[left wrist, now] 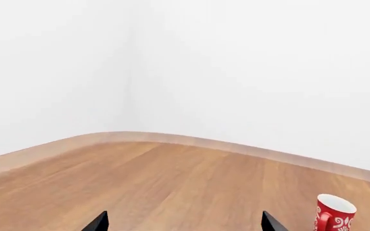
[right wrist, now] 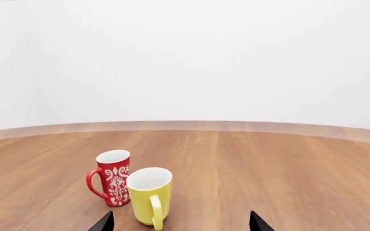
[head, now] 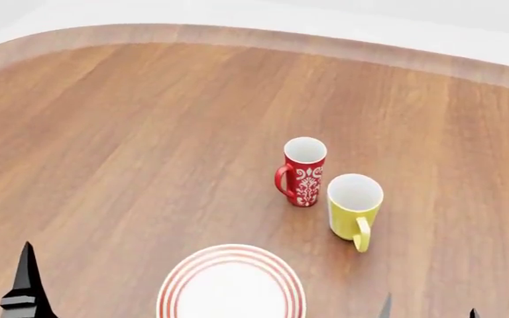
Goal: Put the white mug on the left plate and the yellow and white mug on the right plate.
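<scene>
only the head view shows a ringed plate [head: 230, 285], bottom centre; glossy yellow mug [head: 354, 207] beside red mug [head: 302, 171] on wooden tabletop [head: 130, 146]; both grippers spread wide, empty.

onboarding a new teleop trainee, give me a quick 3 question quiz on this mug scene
1. True or false: the yellow and white mug already stands on a plate.
2. Multiple choice: in the head view, the red floral mug stands (A) on the ringed plate, (B) on the wooden table beside the yellow and white mug, (C) inside the yellow and white mug.
3. Fill in: the yellow and white mug's handle points ____ the robot.

Key
1. False; it stands on the bare table, beyond the plate.
2. B
3. toward

The left end effector and right end effector both show spread fingertips holding nothing.
</scene>
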